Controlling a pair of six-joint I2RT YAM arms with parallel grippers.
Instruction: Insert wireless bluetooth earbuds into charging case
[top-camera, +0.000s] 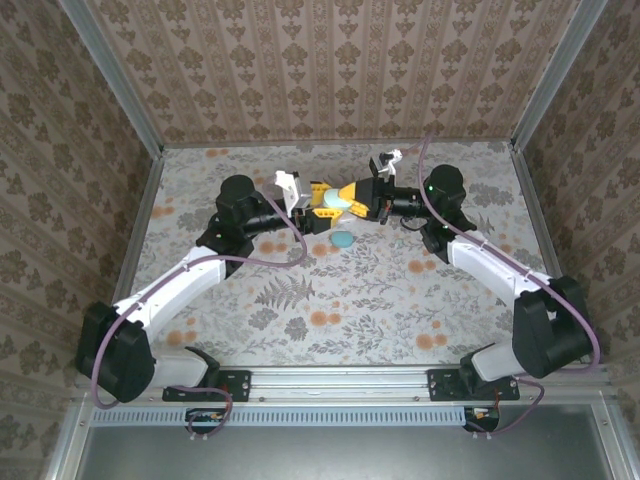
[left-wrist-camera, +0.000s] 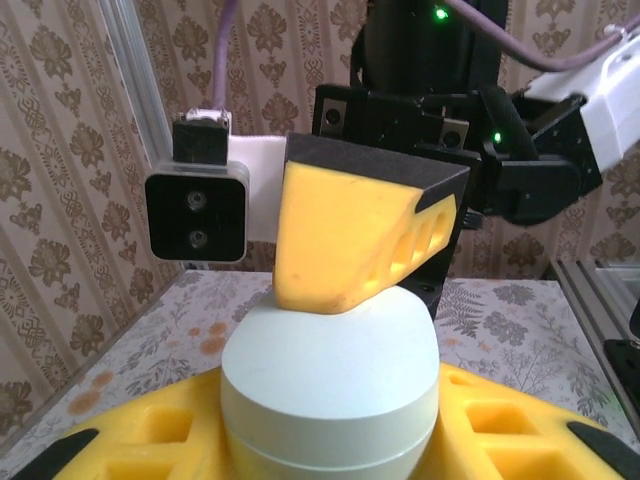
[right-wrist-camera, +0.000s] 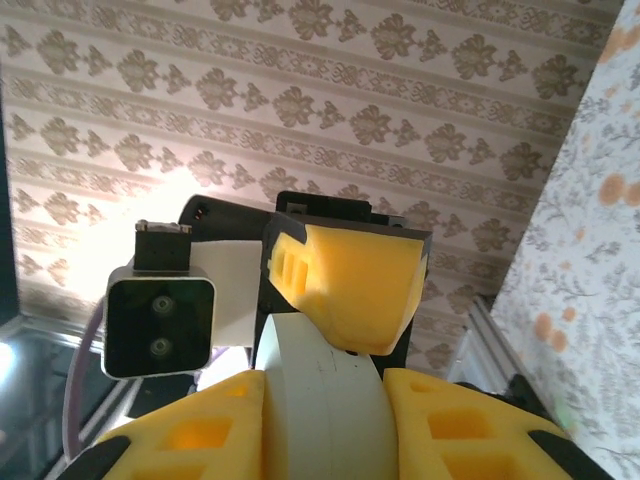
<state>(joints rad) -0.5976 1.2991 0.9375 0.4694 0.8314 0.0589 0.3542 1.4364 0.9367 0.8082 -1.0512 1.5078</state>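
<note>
The left claw (top-camera: 322, 202) reaches in over the middle of the tabletop (top-camera: 300, 320) and is clamped on the charging case (top-camera: 342, 200), a whitish, pebble-shaped shell that appears to be held clear of the surface. In the left wrist view its yellow fingers (left-wrist-camera: 190, 400) sit against either flank of the case. A thin seam runs round the shell low down, so the lid looks to be down, though I cannot be sure from this angle.

In the middle, a small pale teal rounded piece (top-camera: 342, 239) lies on the tabletop, a little nearer the arm bases than the held case and apart from it. It is too small here to tell whether it is an earbud, a lid or a second case.

On the right, the right claw (top-camera: 362, 197) meets the left one head-on and grips the same case. Its own wrist view shows its fingers (right-wrist-camera: 450, 420) on both sides of the shell, and the left wrist view shows one of them pressed onto the top of the case.

The task looks to be at an early stage. The case is secured between both claws but seems unopened, and whether any earbud sits inside cannot be told. Opening the lid, fetching the earbuds and seating them in their wells appears to remain.
</note>
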